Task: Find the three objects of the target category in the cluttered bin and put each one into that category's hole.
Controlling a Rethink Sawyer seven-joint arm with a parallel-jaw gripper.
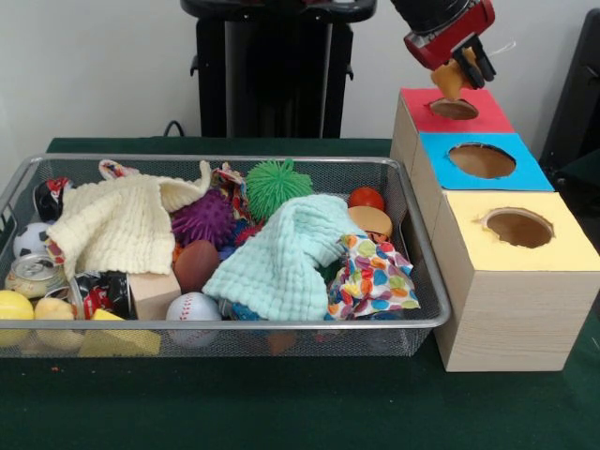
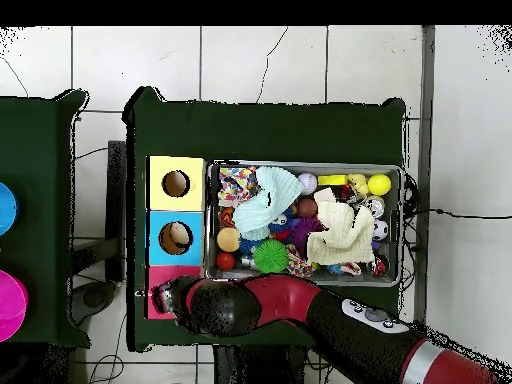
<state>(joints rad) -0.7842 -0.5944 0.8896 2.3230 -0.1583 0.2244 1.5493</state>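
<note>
My gripper (image 1: 457,67) is shut on a tan-orange toy figure (image 1: 448,79) and holds it just above the round hole (image 1: 455,109) in the red top of the wooden box. In the overhead view the arm covers most of the red top (image 2: 156,276), and the gripper (image 2: 166,297) sits over it. The wire mesh bin (image 1: 234,324) lies to the left of the boxes, full of clutter. A pale yellow lumpy figure (image 1: 54,311) lies at its near left corner beside a smooth yellow ball (image 1: 12,307); it also shows in the overhead view (image 2: 358,186). A third figure is not visible.
The blue-topped hole (image 1: 481,160) and the yellow-topped hole (image 1: 518,227) stand in line nearer the camera. In the bin lie a pale yellow cloth (image 1: 117,223), a mint cloth (image 1: 286,255), a spotted cloth (image 1: 371,277), green (image 1: 277,184) and purple (image 1: 203,217) spiky balls, and a baseball (image 1: 194,309).
</note>
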